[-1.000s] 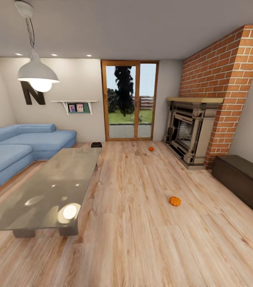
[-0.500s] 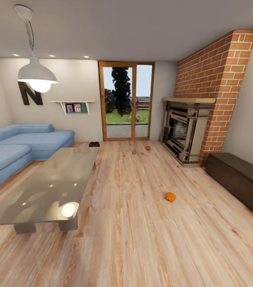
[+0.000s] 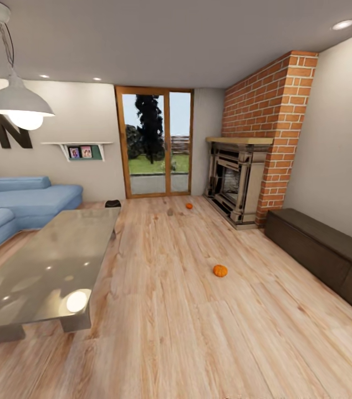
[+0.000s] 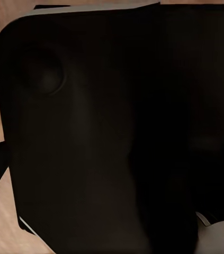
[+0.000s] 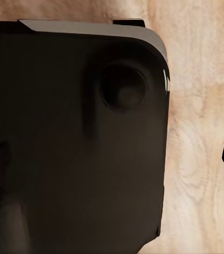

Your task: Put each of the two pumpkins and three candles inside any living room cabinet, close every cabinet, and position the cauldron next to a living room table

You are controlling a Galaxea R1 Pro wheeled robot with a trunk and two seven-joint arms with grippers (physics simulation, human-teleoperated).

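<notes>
Pretty much nothing done yet as far as we can tell. Going big to small: table [image 3: 42, 266] on the left, cabinet [image 3: 320, 252] shut along the right wall, cauldron [image 3: 112, 203] past the table's far end, one pumpkin [image 3: 220, 270] mid-floor, another [image 3: 189, 205] near the fireplace [image 3: 232, 180]. Wrist views just give dark housing over floor planks [image 5: 202, 132], so we can't tell either gripper's state

Dark rounded robot body panel [image 4: 90, 137] close before both wrist cameras, claw state indiscernible.
</notes>
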